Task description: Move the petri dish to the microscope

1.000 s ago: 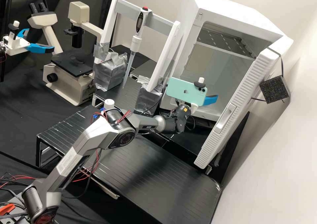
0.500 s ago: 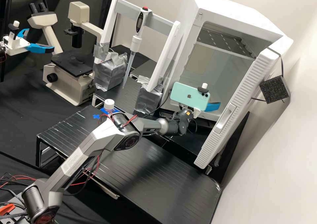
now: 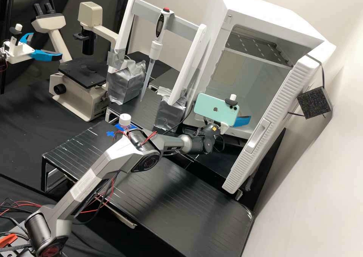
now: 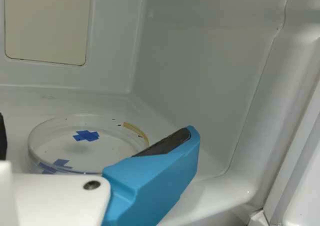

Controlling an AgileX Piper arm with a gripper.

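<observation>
One petri dish (image 4: 107, 151) lies just ahead of the gripper (image 4: 97, 133), within its parted jaws' span, inside the white incubator (image 3: 261, 13).

petri dish (image 4: 97, 148) partly hidden, second arm (image 3: 18, 53) cut off

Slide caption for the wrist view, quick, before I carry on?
Open gripper at a blue-marked petri dish inside the white chamber.
</observation>
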